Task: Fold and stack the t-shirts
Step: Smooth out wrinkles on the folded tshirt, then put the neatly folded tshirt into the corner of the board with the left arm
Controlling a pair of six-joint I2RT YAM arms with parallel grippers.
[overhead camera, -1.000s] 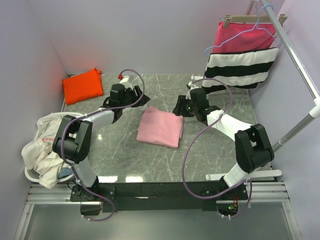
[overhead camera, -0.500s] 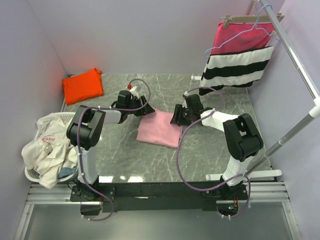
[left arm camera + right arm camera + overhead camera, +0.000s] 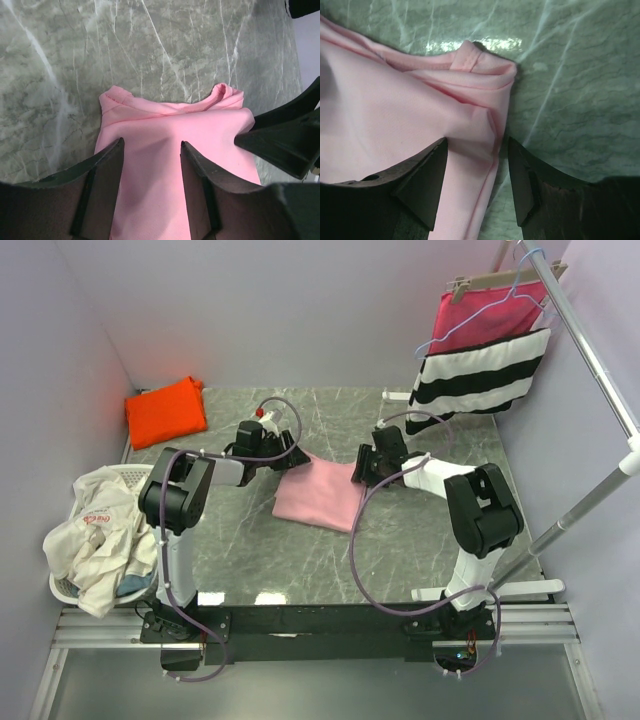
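Observation:
A folded light pink t-shirt (image 3: 318, 498) lies mid-table. My left gripper (image 3: 291, 453) hovers low over its far left corner, jaws open, with flat pink t-shirt (image 3: 165, 165) showing between the fingertips (image 3: 117, 150). My right gripper (image 3: 362, 471) is at the far right corner, also open. It straddles the folded edge of the pink t-shirt (image 3: 420, 120), one finger above the cloth, the other finger (image 3: 520, 170) above bare marble. Neither gripper pinches anything. A folded orange t-shirt (image 3: 166, 412) sits at the back left corner, apart from both arms.
A laundry basket (image 3: 62, 587) heaped with white clothes stands at the left edge. At the back right, a magenta cloth (image 3: 480, 312) and a black-and-white striped cloth (image 3: 478, 372) hang from a metal rail (image 3: 590, 355). Walls close in on both sides.
Both grippers have come in from the back and dropped onto the pink t-shirt's far corners. The striped cloth has swung slightly. The pink t-shirt's far edge has shifted a little.

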